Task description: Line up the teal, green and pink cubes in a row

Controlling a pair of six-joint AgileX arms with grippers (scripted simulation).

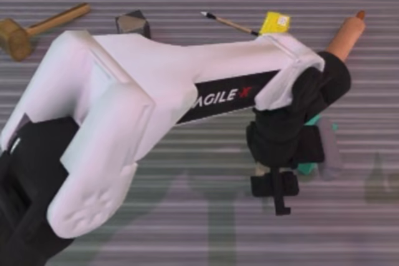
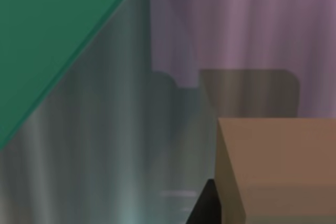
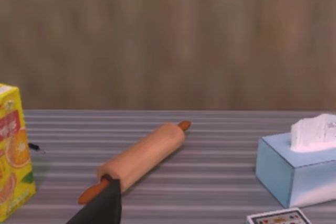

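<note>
A wooden mallet (image 1: 19,34) lay at the desk's (image 1: 187,216) far left edge, a dark grey block (image 1: 133,24) just right of it. The left arm reached across to the right half — its tool (image 1: 299,154) hung over the pink cube, the teal cube close beside it; whether that tool was spread could not be told. A rolling pin (image 1: 346,34) lay beyond.

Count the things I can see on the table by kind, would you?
Cubes: 2, teal cube, pink cube
Tools: 3, mallet, brush, rolling pin
Boxes: 3, juice carton, tissue box, card pack
Faceted blocks: 1, grey block
Total: 9
</note>
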